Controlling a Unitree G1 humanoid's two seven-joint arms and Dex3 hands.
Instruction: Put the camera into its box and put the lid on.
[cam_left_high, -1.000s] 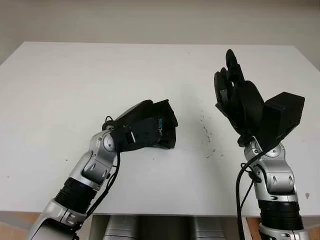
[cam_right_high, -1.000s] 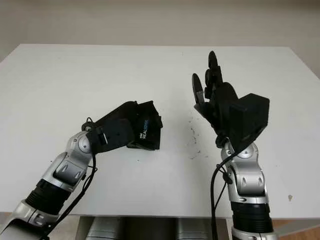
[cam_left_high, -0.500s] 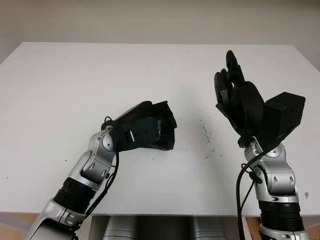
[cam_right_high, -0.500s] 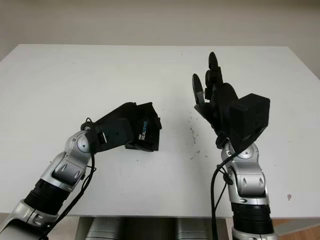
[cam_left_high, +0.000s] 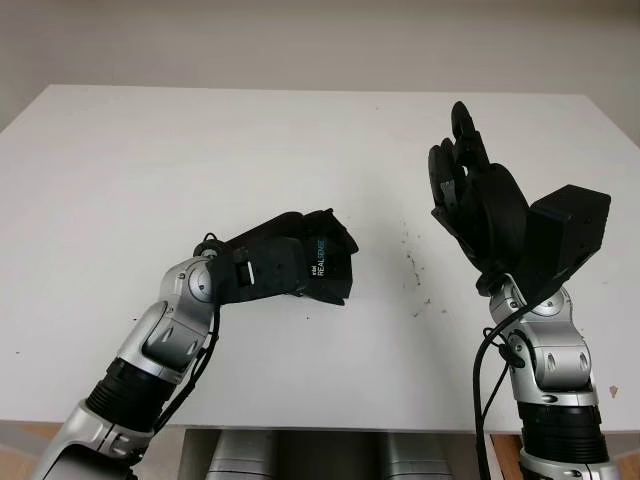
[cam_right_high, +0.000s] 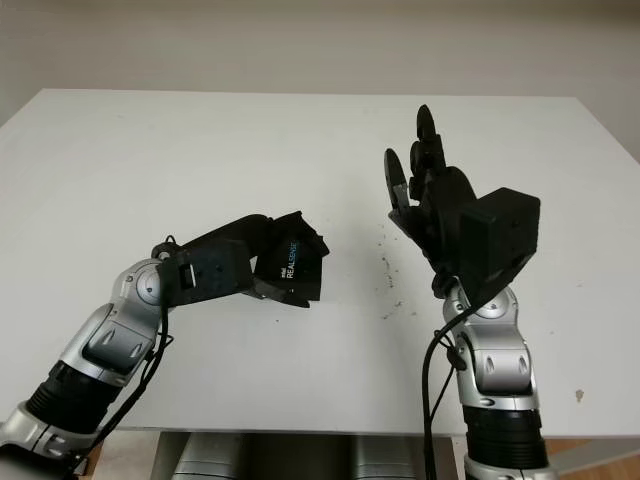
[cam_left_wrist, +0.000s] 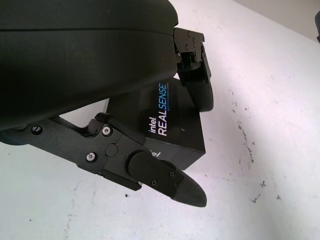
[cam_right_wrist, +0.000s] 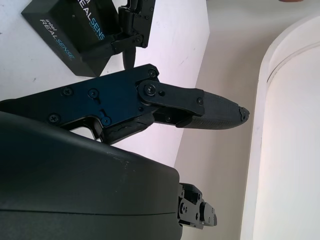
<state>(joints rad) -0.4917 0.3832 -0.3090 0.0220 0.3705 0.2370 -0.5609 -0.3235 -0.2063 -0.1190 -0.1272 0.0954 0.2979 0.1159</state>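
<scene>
A black box (cam_left_high: 318, 258) printed with "intel REALSENSE" sits tilted near the middle of the white table (cam_left_high: 180, 150). My left hand (cam_left_high: 336, 270) is opening around it. In the left wrist view one finger (cam_left_wrist: 197, 85) lies over the far side of the box (cam_left_wrist: 172, 122) and another finger (cam_left_wrist: 170, 182) stands open off its near side. My right hand (cam_left_high: 450, 150) is held up above the table's right part, open, palm turned toward the box and well apart from it. I can see no separate camera or lid.
Small dark specks (cam_left_high: 412, 268) mark the table between the two hands. The table's front edge (cam_left_high: 340, 425) runs just ahead of both forearms. Bare white surface stretches to the left and back of the box.
My left forearm has swung lower and outward to the left, and the box has stayed about where it was as the hand opens. The right hand has not moved.
</scene>
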